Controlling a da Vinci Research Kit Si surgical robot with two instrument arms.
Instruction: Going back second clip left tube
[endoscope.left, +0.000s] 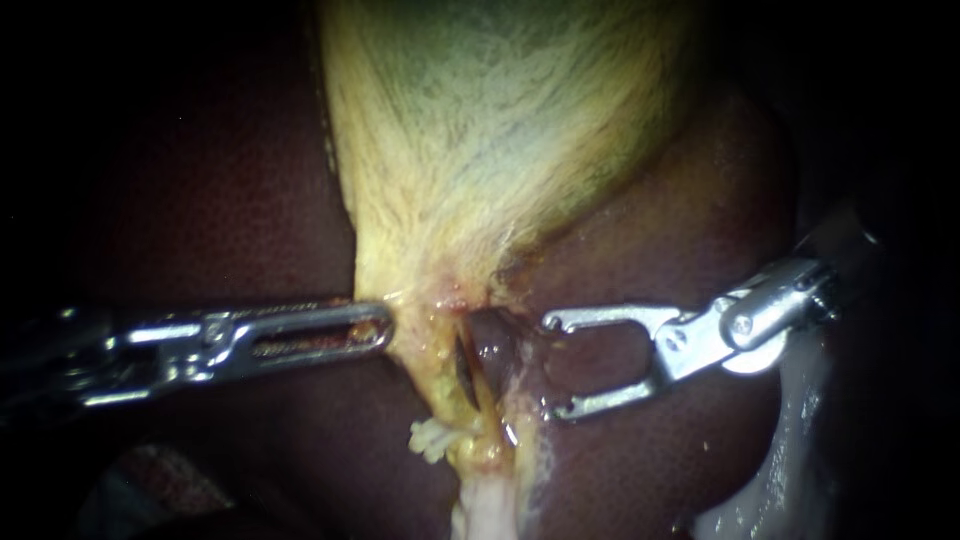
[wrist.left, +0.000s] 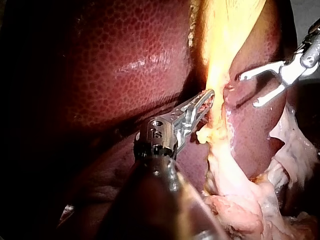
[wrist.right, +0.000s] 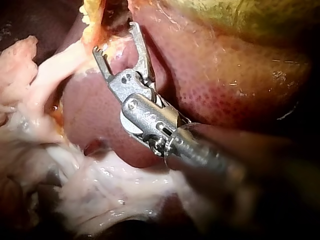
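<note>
Dark red, finely mottled liver (endoscope.left: 200, 200) forms the background. A pale yellow-green, fibrous gallbladder (endoscope.left: 500, 120) lies on it and tapers to a narrow yellow neck between the two claws.

Left instrument (endoscope.left: 388, 325), a slender steel shaft with a slotted claw: the claw is closed. Its tip pinches the edge of the gallbladder neck directly ahead of it, as the left wrist view (wrist.left: 209, 96) also shows.

Right instrument (endoscope.left: 548, 365), a steel shaft with a two-pronged claw: the claw is spread wide and holds nothing. Only liver surface shows between its prongs (wrist.right: 116, 37).

Left tube (endoscope.left: 443, 375), a pale yellow strand, runs ahead of the open right claw, beyond a dark slit (endoscope.left: 463, 365) in the yellow tissue. It lies just beside and below the tip of the closed left claw. No part of the right claw touches it.

A whitish fatty lump (endoscope.left: 430, 440) hangs below the left claw's tip.
</note>
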